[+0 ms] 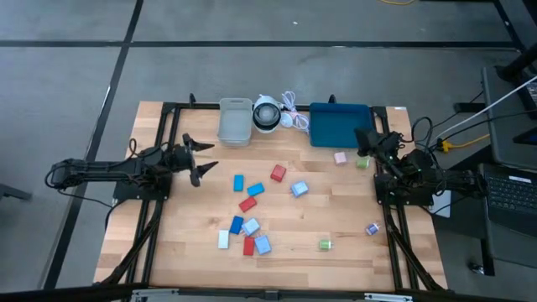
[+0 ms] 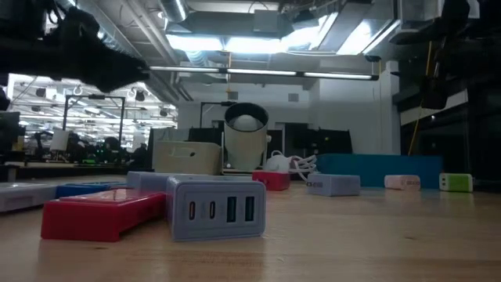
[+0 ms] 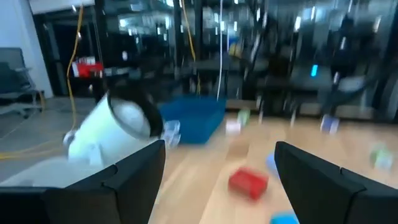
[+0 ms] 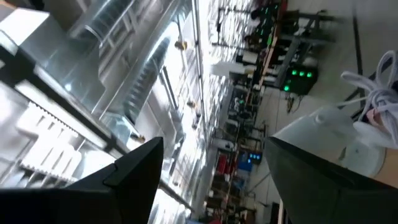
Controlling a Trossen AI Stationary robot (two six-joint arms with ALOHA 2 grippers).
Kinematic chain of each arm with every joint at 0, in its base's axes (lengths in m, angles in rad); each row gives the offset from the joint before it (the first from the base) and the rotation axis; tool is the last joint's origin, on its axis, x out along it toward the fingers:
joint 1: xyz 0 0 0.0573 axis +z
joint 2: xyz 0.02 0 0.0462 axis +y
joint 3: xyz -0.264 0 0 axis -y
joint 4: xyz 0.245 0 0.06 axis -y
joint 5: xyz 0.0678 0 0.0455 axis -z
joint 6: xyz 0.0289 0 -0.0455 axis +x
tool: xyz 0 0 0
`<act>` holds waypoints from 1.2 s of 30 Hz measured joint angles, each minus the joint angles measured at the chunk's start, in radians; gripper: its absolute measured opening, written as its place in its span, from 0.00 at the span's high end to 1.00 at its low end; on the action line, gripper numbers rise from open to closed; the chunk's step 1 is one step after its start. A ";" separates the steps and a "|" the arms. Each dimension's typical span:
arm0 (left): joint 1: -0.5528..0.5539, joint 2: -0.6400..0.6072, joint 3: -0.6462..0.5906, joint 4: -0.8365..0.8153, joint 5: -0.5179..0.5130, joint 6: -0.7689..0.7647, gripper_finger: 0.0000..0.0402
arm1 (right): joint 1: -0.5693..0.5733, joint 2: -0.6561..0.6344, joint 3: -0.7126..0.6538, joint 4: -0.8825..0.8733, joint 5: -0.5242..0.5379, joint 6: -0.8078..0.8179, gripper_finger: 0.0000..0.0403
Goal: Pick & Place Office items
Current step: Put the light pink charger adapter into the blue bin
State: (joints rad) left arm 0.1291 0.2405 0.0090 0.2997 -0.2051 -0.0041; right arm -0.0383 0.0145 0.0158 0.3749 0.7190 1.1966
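Note:
The office items lie scattered flat on the wooden table: red blocks (image 1: 278, 173) (image 1: 247, 203), blue blocks (image 1: 238, 181) (image 1: 256, 190), a light-blue block (image 1: 299, 190), a near cluster around a white block (image 1: 223, 239), a green bit (image 1: 325, 245) and a purple bit (image 1: 372, 228). My left gripper (image 1: 200, 160) hangs open above the table, left of the blue blocks; its wrist view looks past its fingers (image 3: 217, 186) at a red block (image 3: 249, 182). My right gripper (image 1: 367, 140) is open and raised by the blue tray's right end, beside a pink piece (image 1: 340, 157) and a green-white piece (image 1: 362, 162); it (image 4: 214, 180) points upward.
Along the far edge stand a grey bin (image 1: 236, 122), a white round black-faced object with a cord (image 1: 267, 113) and a blue tray (image 1: 340, 124). Black frame rails run down both sides of the table. Bare wood lies between the near cluster and the green bit.

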 joint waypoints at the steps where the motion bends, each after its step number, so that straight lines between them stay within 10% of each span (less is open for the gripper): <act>1: 0.000 -0.001 0.000 0.020 -0.001 -0.026 0.26 | 0.000 0.009 0.000 0.012 0.009 -0.001 0.29; 14: 0.000 -0.004 0.000 0.608 -0.064 -0.370 0.26 | 0.000 0.237 0.056 0.201 -0.069 -0.089 0.29; 19: 0.006 -0.003 0.000 0.625 -0.182 -0.277 0.26 | 0.000 0.313 0.093 0.201 -0.012 -0.282 0.29; 36: 0.011 0.021 0.000 0.596 -0.180 -0.693 0.26 | -0.002 0.327 0.095 0.201 0.198 -0.431 0.29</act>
State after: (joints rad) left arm 0.1404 0.2613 0.0090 0.8955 -0.3855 -0.6969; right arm -0.0404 0.3412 0.1108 0.5764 0.9170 0.7652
